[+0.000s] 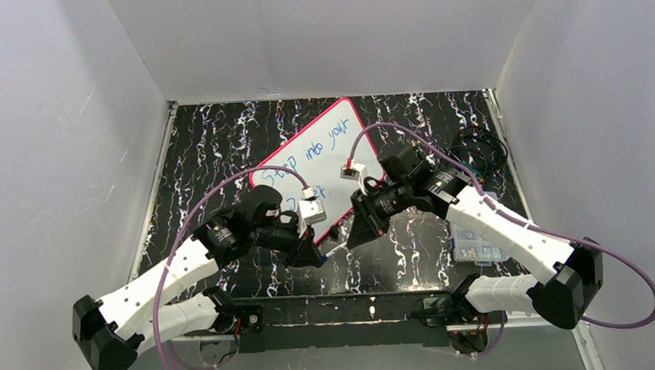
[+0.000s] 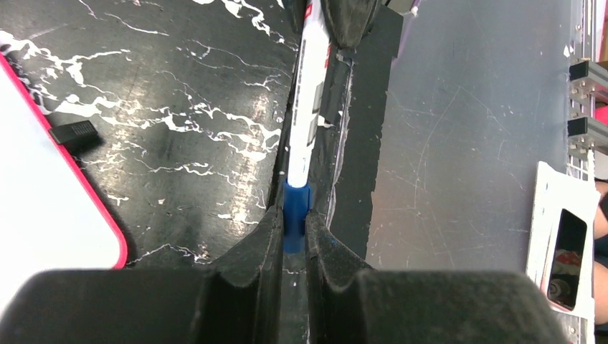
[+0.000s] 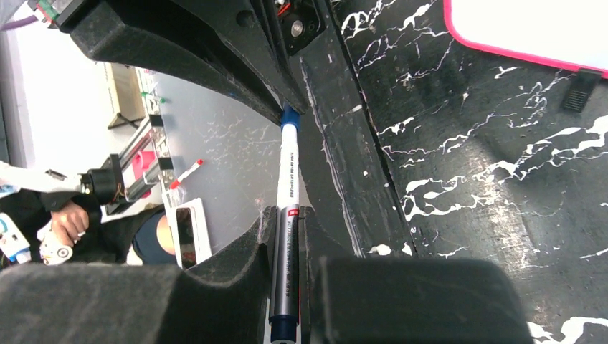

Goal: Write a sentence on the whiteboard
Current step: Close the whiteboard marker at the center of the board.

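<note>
Left gripper (image 1: 317,258) clamped on the marker's (image 1: 336,249) blue end (image 2: 295,209), likely the cap. Marker axis runs straight gripper to gripper, both equally near. Right gripper (image 1: 360,233) clenched round the barrel. Whiteboard (image 1: 343,135) lies just beyond, blue sentence (image 1: 307,153) partly hidden by arms.

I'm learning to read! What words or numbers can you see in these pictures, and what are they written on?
"Step into your": blue handwriting, top line of the sentence on the whiteboard.
Second line of the sentence: mostly covered, cannot be read.
Marker pen: small print along the barrel, too blurred to read.
Clear box on the right: its label is too small to read.
</note>
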Robot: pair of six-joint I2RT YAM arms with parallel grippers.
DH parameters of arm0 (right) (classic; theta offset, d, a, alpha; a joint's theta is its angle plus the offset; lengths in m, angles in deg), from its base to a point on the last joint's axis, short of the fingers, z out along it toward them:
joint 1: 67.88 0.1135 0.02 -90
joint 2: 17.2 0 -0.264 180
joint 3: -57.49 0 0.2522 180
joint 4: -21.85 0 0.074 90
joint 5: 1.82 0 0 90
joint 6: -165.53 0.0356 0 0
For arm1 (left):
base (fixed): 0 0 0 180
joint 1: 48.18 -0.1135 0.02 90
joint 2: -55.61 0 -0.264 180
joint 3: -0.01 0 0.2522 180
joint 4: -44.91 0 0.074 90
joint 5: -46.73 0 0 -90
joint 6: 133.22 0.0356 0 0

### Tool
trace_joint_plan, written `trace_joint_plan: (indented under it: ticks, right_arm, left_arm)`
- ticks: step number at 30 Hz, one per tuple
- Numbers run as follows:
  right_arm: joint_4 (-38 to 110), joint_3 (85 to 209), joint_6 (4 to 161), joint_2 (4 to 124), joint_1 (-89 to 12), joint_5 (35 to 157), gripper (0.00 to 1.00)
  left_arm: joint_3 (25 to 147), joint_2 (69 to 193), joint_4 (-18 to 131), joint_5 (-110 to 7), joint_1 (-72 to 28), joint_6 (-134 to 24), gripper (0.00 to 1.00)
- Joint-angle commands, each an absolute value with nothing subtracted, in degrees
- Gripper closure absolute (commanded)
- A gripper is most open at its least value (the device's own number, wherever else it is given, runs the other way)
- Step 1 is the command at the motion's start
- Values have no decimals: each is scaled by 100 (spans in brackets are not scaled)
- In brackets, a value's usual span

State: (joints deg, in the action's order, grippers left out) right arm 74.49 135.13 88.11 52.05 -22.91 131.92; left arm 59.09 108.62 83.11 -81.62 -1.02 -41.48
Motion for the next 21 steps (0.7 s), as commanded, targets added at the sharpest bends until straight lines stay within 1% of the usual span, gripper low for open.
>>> trace_joint_plan:
  ticks: [1,6,12,21]
  right_arm:
    - [7427,13489,8660,5442,-2008,13379,99]
    - [7244,13385,8713,5580,-1801,13458,99]
    - [6730,13096,9047,5527,-1720,13606,99]
    - [6339,12813,9287,5436,-1647,13664,99]
  left_arm:
    - [5966,10923,8321,-8202,12,-4035,100]
    - [6018,10836,8216,-8001,86,-3997,100]
    - [6063,10860,7918,-7973,186,-4135,100]
    - [6084,10868,7376,-7872,310,-4278,100]
